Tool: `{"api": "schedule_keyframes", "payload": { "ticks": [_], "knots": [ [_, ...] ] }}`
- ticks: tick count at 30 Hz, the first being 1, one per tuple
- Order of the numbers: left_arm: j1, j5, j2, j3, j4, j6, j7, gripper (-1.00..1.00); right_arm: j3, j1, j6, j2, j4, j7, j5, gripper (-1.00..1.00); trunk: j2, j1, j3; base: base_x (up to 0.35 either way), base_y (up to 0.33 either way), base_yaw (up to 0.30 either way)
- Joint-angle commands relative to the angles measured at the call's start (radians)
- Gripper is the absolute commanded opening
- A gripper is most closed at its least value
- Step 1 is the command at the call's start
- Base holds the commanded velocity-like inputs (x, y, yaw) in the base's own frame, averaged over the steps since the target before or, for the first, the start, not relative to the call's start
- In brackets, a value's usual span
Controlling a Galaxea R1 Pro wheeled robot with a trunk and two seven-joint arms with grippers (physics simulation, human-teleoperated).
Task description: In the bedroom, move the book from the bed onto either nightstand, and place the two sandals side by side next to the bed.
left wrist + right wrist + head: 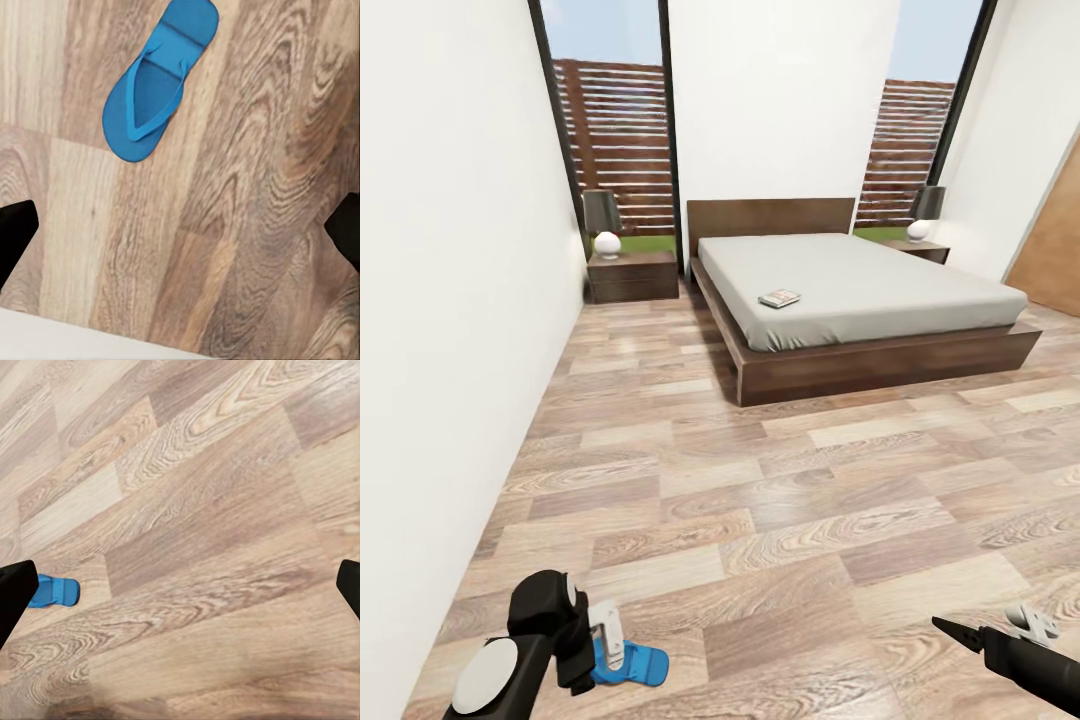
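Observation:
The book (780,298) lies on the grey mattress of the bed (880,355), near its left edge. A dark nightstand (632,276) stands to the left of the bed and another nightstand (922,250) to its right, each with a lamp on top. One blue sandal (636,664) lies flat on the floor just beside my left gripper (608,645). In the left wrist view the sandal (154,86) lies beyond the open left gripper (180,232), apart from the fingers. My right gripper (992,626) hangs open over bare floor, and a bit of the sandal (52,591) shows past one finger. The second sandal is out of view.
A white wall (450,330) runs close along my left side. A brown door (1055,250) is at the far right. Wood-plank floor (780,500) stretches between me and the bed. Tall windows flank the headboard.

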Motion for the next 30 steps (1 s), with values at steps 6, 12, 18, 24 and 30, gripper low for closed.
{"api": "schedule_keyframes", "payload": {
  "ticks": [6, 12, 18, 24, 30],
  "knots": [
    [-0.001, -0.002, -0.029, 0.0, -0.001, 0.009, 0.108, 1.0, -0.001, 0.0, 0.007, 0.0, -0.001, 0.0, -0.005, 1.0, 0.0, 0.0, -0.001, 0.0, 0.0, 0.0],
    [-0.001, -0.006, -0.034, -0.001, 0.004, 0.005, 0.212, 1.0, -0.001, 0.0, 0.006, 0.0, -0.001, 0.0, -0.005, 1.0, 0.0, 0.0, -0.001, 0.0, 0.0, 0.0],
    [-0.001, -0.009, -0.034, -0.002, 0.005, 0.003, 0.229, 1.0, -0.001, 0.0, 0.006, 0.0, -0.001, 0.0, -0.004, 1.0, 0.0, 0.0, -0.001, 0.0, 0.0, 0.0],
    [-0.001, -0.046, -0.032, -0.058, 0.006, 0.003, 0.227, 1.0, -0.002, 0.0, 0.006, 0.0, -0.001, 0.0, -0.005, 1.0, 0.0, 0.0, -0.001, 0.0, 0.0, 0.0],
    [-0.001, -0.077, -0.032, -0.141, 0.007, 0.004, 0.225, 1.0, -0.002, 0.0, 0.007, 0.0, -0.001, 0.0, -0.005, 1.0, 0.0, 0.0, -0.001, 0.0, 0.0, 0.0]
  ]
}}
